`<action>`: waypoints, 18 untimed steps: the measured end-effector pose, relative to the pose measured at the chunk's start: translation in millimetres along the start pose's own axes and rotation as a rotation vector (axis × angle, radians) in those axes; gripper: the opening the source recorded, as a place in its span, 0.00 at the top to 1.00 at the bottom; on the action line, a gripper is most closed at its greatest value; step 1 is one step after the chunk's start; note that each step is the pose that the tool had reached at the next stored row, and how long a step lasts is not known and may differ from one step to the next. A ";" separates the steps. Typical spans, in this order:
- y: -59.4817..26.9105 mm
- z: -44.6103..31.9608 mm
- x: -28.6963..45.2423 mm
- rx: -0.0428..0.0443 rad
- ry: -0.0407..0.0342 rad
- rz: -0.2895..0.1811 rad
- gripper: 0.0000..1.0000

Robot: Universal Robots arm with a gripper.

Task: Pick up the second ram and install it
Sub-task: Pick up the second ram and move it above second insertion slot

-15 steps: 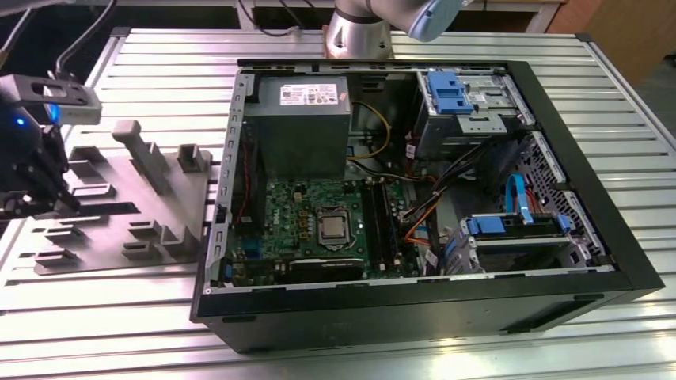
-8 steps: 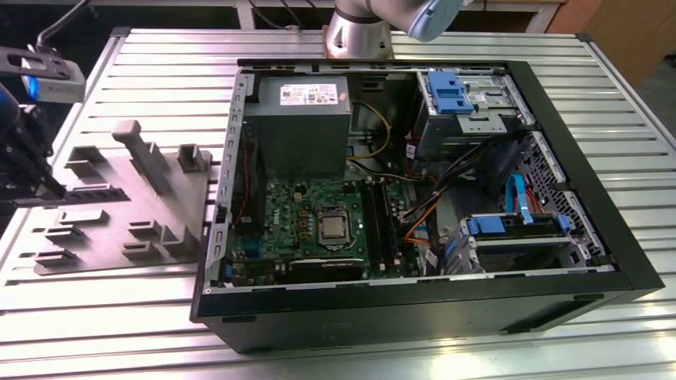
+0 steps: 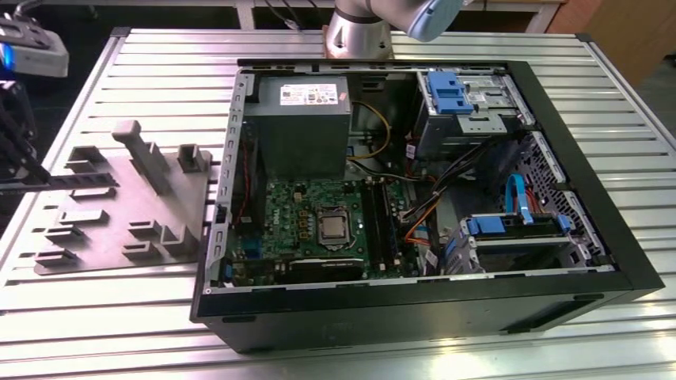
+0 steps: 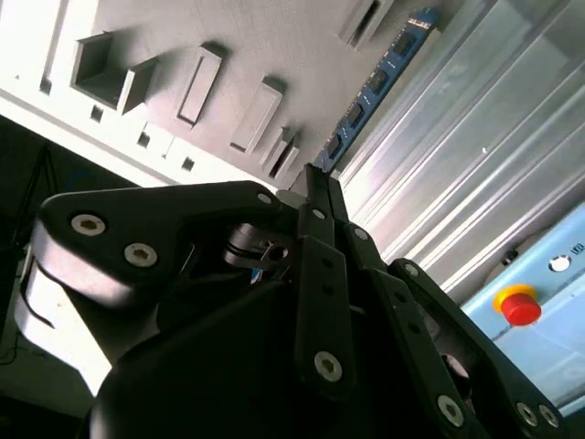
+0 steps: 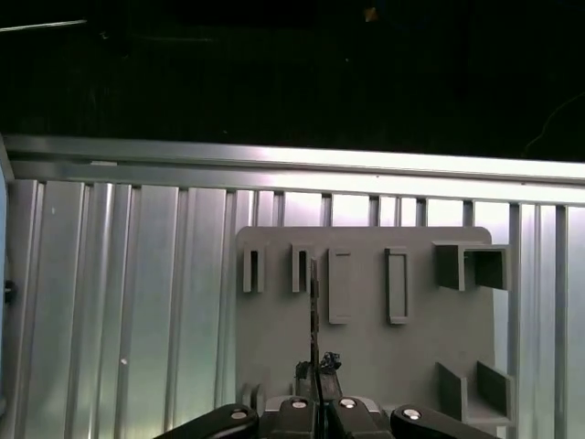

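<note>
The second ram (image 4: pixel 375 87) is a thin blue-green stick with black chips, and my gripper (image 4: pixel 318 180) is shut on one end of it. In the exterior view the gripper (image 3: pixel 19 178) is at the far left, with the ram (image 3: pixel 74 180) reaching out level over the grey fixture plate (image 3: pixel 127 229). The first wrist view shows the ram (image 5: pixel 313 306) edge-on as a thin line rising from the gripper (image 5: pixel 315 368), over the plate (image 5: pixel 366 366) and between its slots. The motherboard's black ram slots (image 3: pixel 382 226) lie inside the open computer case (image 3: pixel 423 309), far to the exterior view's right of the gripper.
The case holds a power supply (image 3: pixel 299 119), a blue-tabbed drive cage (image 3: pixel 454 91) and loose cables (image 3: pixel 423 214). The arm's base (image 3: pixel 359 36) stands behind the case. A red stop button (image 4: pixel 519 306) sits off the ribbed metal table (image 3: pixel 106 317). Upright holders (image 3: pixel 142 150) rise from the plate.
</note>
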State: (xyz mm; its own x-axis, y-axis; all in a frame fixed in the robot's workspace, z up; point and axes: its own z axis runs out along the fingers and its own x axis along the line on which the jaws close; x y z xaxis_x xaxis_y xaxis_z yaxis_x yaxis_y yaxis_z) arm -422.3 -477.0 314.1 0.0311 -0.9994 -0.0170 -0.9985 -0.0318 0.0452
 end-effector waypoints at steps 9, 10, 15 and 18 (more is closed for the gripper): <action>1.3 -31.8 -3.5 0.0001 0.0013 0.000 0.88; 1.5 -35.3 -3.9 0.0000 0.0015 0.000 0.88; 2.3 -52.7 -5.7 -0.0001 0.0037 0.000 0.88; 2.6 -62.7 -6.5 0.0000 0.0047 0.000 0.88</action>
State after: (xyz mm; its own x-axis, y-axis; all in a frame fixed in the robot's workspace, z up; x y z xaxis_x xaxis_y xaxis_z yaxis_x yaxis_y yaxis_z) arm -422.3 -471.6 376.9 0.0312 -0.9994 -0.0123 -0.9985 -0.0317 0.0452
